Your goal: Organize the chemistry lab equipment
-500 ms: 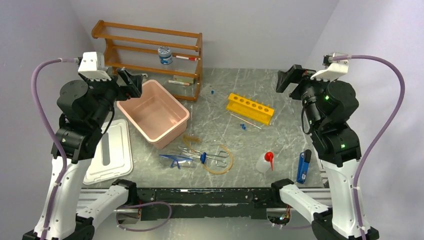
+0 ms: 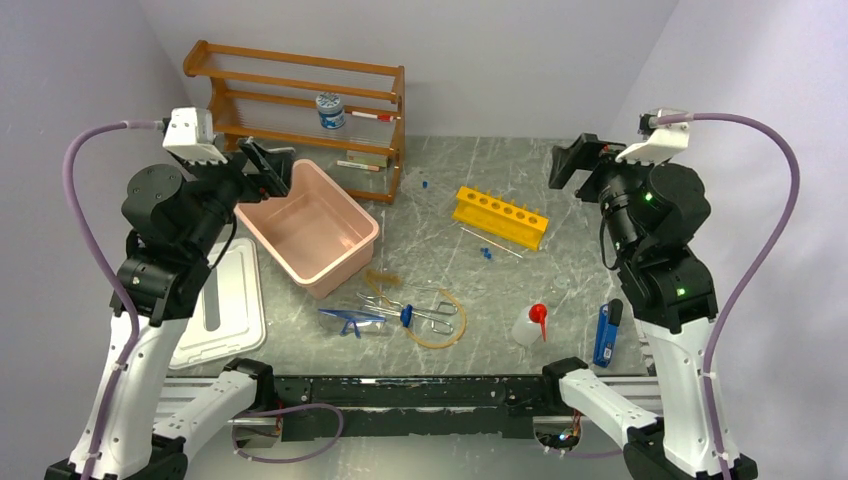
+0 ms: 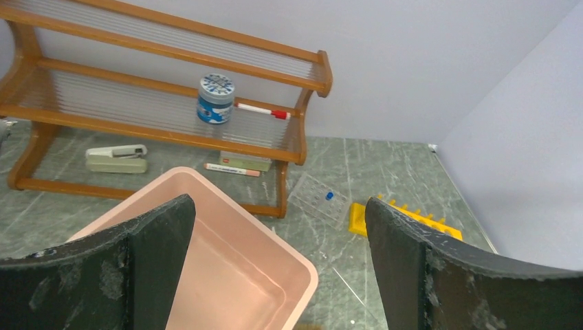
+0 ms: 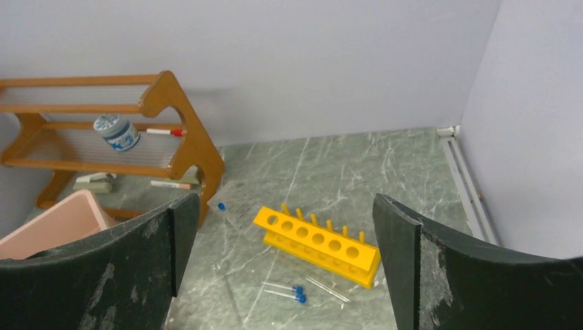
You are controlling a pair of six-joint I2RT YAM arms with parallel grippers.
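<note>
1. The rack (image 2: 500,216) is a yellow plastic bar with a single row of round holes. It lies slantwise on the grey-green marbled table (image 2: 590,250), and no hole has anything in it.
2. The tubes (image 2: 487,252) are thin, clear and blue-capped. They lie loose just on the near side of the rack, not touching it.
3. The bottle (image 2: 530,326) is soft clear plastic with a red nozzle. It sits nearer the arm bases than the rack and a little to its right.
4. Near and left of the rack is a small heap. The blue-framed goggles (image 2: 352,321) lie beside the shiny metal tongs (image 2: 425,312), which lie across a loop of amber tubing (image 2: 440,344).
5. Left of the rack stands a smooth pink bin (image 2: 345,262), and beyond it a slatted wooden shelf (image 2: 300,100).
6. My left gripper (image 3: 278,206) hangs over the bin's far rim, well left of the rack. Its matt black, scuffed fingers (image 3: 103,275) are spread wide and hold nothing.
7. My right gripper (image 4: 283,203) hangs in the air to the right of the rack and a little beyond it. Its jaws are just as wide apart, empty and touching nothing.
</note>
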